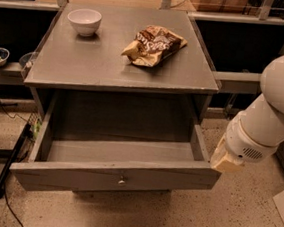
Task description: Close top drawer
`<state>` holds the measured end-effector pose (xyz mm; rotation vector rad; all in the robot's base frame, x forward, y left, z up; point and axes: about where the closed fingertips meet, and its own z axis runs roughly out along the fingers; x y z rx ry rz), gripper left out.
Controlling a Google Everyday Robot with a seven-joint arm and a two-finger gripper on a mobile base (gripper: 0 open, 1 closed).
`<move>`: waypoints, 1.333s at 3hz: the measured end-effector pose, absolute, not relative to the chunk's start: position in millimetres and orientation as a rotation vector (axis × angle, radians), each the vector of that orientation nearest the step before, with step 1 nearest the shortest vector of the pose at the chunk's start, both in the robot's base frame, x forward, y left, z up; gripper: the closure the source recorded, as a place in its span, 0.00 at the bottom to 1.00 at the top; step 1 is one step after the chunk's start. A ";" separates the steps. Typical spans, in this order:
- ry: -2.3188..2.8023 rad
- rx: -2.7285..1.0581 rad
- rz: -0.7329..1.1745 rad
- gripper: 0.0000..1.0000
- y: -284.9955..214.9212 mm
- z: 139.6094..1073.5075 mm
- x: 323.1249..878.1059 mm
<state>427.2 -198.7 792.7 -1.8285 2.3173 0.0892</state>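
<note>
Dim, warm light falls from above onto the grey cabinet top (97,61), giving a soft sheen around the snack bag (153,45) and white bowl (84,20). Beneath that top, the open top drawer (76,172) darkens toward its back. The gripper (226,161), pale and brightly lit, sits just right of the cabinet, beside the drawer's front corner.
</note>
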 end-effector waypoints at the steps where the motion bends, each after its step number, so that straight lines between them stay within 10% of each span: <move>1: 2.379 -1.772 0.153 1.00 -198.6 760.9 414.1; 4: 2.488 -1.753 0.313 1.00 -199.5 665.2 380.3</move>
